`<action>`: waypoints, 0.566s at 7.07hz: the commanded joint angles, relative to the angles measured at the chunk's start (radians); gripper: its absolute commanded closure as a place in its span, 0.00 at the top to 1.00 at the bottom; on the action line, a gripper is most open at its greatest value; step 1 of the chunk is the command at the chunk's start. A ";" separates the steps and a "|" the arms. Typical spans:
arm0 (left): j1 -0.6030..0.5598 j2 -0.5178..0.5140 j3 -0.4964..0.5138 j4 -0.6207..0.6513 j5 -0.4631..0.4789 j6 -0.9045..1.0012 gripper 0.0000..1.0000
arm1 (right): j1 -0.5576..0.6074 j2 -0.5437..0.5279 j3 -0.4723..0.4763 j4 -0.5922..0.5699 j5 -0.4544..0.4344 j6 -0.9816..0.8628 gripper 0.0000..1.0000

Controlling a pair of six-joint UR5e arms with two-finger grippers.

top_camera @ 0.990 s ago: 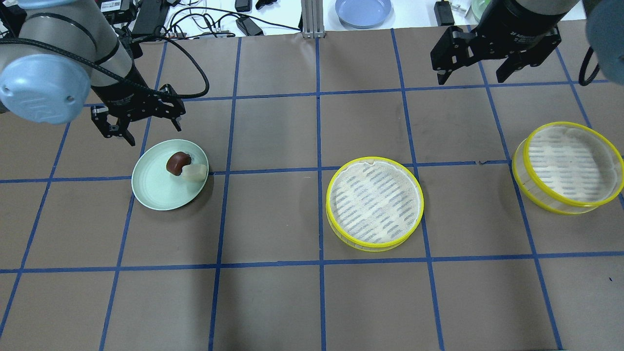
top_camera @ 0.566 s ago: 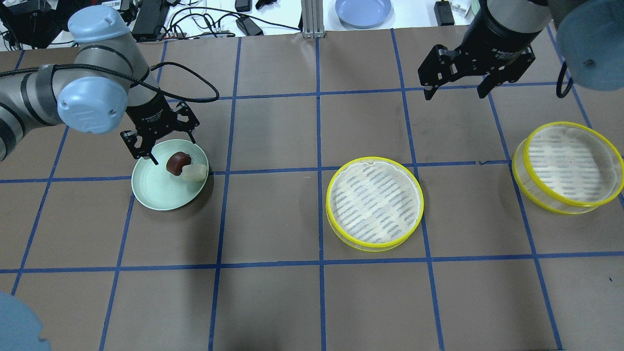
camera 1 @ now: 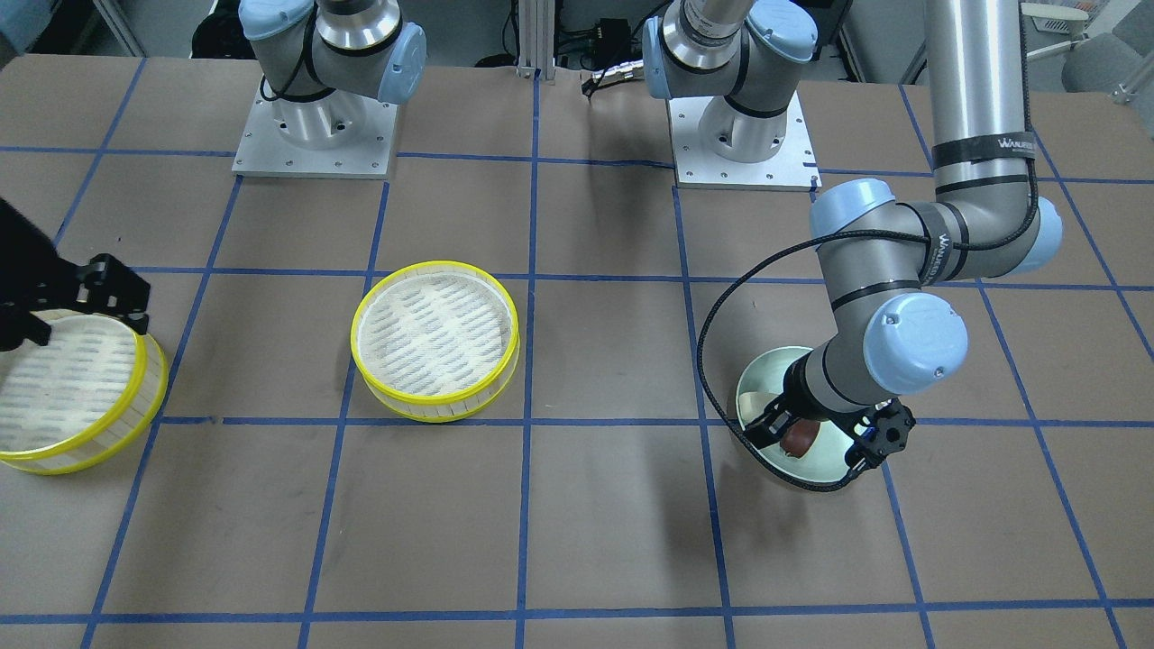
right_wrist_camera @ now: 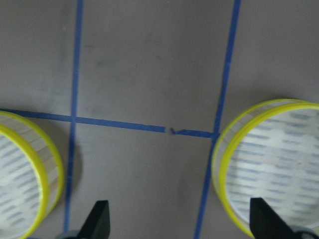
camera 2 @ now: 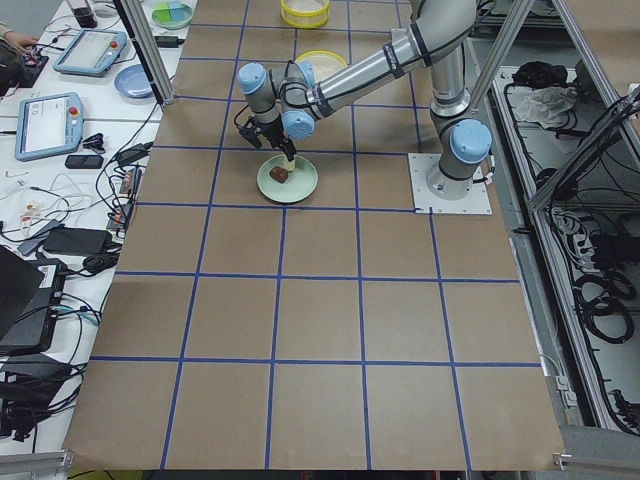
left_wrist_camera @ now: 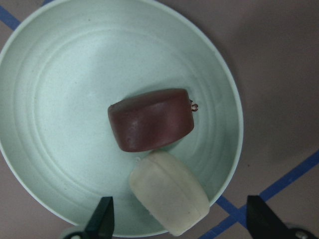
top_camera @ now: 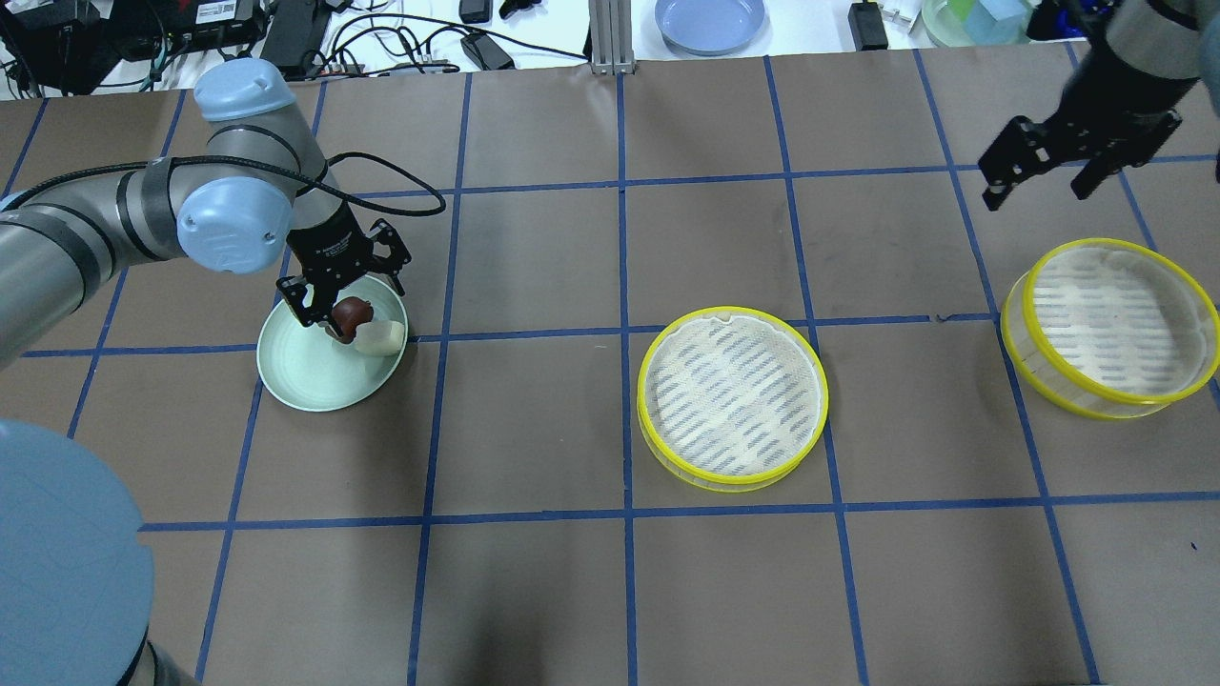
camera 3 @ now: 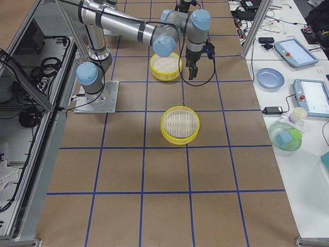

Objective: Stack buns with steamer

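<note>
A dark reddish-brown bun and a cream-white bun lie touching on a pale green plate. My left gripper is open just above them and holds nothing. The left wrist view shows the brown bun, the cream bun and the open gripper. One steamer tray stands mid-table and the other at the right. My right gripper is open and empty, high up beyond the right tray. The right wrist view shows both trays.
The brown table has blue tape grid lines. A blue plate, cables and devices lie beyond its far edge. My left arm's elbow hangs over the table left of the green plate.
My left gripper has moved right and down over the plate to the buns. My right gripper has swung right, toward the right tray. Buns and trays have not moved.
</note>
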 commanded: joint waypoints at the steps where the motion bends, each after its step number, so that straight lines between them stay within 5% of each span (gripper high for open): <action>1: -0.001 -0.031 -0.001 -0.013 -0.001 -0.017 0.53 | -0.182 0.150 0.000 -0.198 -0.022 -0.350 0.99; 4: -0.001 -0.031 0.002 -0.089 -0.044 -0.024 0.00 | -0.325 0.300 0.000 -0.366 -0.010 -0.621 0.96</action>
